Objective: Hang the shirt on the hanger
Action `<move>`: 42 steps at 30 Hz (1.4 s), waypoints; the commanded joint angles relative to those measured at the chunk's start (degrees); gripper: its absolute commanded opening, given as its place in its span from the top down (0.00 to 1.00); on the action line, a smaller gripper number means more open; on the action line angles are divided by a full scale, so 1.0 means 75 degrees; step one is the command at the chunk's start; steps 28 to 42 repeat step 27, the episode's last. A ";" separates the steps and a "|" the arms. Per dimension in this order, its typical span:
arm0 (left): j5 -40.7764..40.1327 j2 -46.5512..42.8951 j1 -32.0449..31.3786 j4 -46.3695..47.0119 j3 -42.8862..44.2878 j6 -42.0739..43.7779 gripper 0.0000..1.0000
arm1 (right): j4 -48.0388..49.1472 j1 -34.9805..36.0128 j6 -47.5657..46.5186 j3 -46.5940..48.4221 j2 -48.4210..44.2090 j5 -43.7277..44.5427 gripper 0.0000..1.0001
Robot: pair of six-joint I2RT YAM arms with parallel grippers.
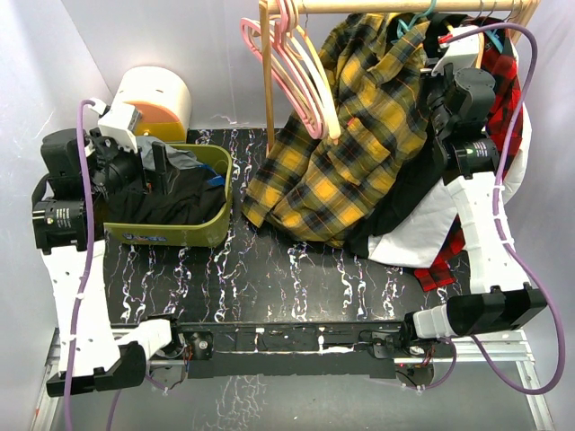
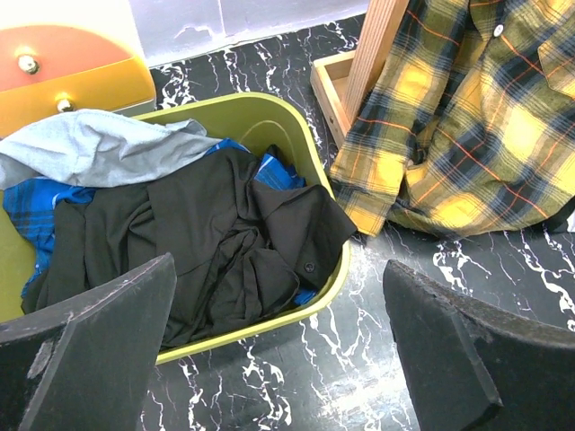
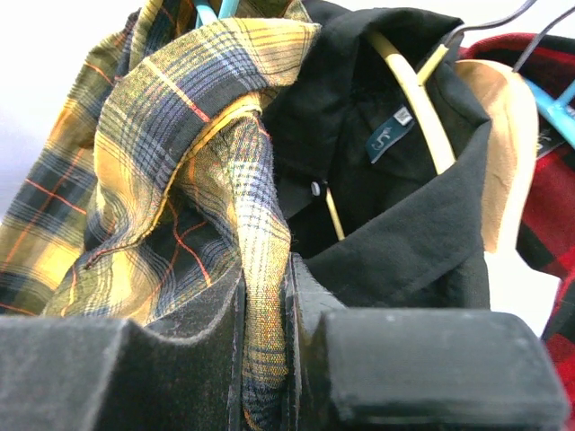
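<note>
The yellow-and-black plaid shirt [image 1: 346, 135] hangs from the wooden rail and drapes down onto the black table. Its teal hanger [image 1: 415, 20] shows only as a hook at the rail; a bit of it also shows in the right wrist view [image 3: 208, 11]. My right gripper [image 3: 265, 314] is raised by the rail [image 1: 442, 67] and shut on a fold of the plaid shirt [image 3: 180, 144] near the collar. My left gripper [image 2: 278, 359] is open and empty, hovering above the green bin; it also shows in the top view [image 1: 148, 166].
A green bin [image 1: 216, 193] at the left holds a black shirt [image 2: 216, 233], grey and blue clothes. Pink hangers [image 1: 287, 63] and a cream one hang on the rail by its wooden post [image 1: 268, 99]. A black shirt [image 3: 386, 206] and a red plaid shirt [image 1: 503, 81] hang at right.
</note>
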 commanded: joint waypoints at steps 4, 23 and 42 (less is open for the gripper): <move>-0.0075 0.0151 0.0062 0.0220 -0.0392 -0.0240 0.03 | 0.0841 -0.0039 0.0909 -0.0127 -0.0632 -0.0651 0.79; -0.3367 -0.0358 0.0236 0.0448 -0.1849 -0.1388 0.03 | 0.3653 0.0592 0.5319 -0.3707 -0.2771 -0.4526 0.02; -0.3725 -0.0734 0.0726 0.0841 -0.2210 -0.1638 0.05 | 0.2786 0.0921 0.4918 -0.4974 -0.3509 -0.3343 0.02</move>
